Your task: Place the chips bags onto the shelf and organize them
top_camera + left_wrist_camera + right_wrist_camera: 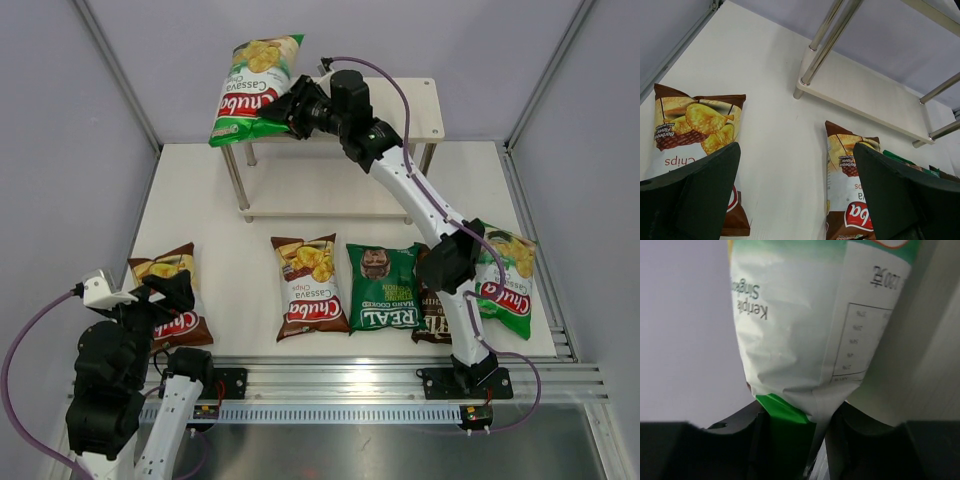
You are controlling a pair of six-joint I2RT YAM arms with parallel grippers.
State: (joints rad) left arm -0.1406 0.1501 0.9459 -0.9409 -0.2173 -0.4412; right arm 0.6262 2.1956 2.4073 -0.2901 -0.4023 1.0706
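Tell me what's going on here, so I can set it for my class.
The right gripper is opening around a light-green Chuba bag at the left end of the shelf. The left gripper hangs open above a brown Chuba bag on the table. Beside it lie another brown Chuba bag, the REAL bag, a dark-brown bag and a second light-green bag.

The left arm [165,430] and right arm [415,190] are rocking white shells over black joints, purple cables [385,75] are looping off each, and the left hand [796,150] and right hand [797,415] are showing matte black fingers [695,195].
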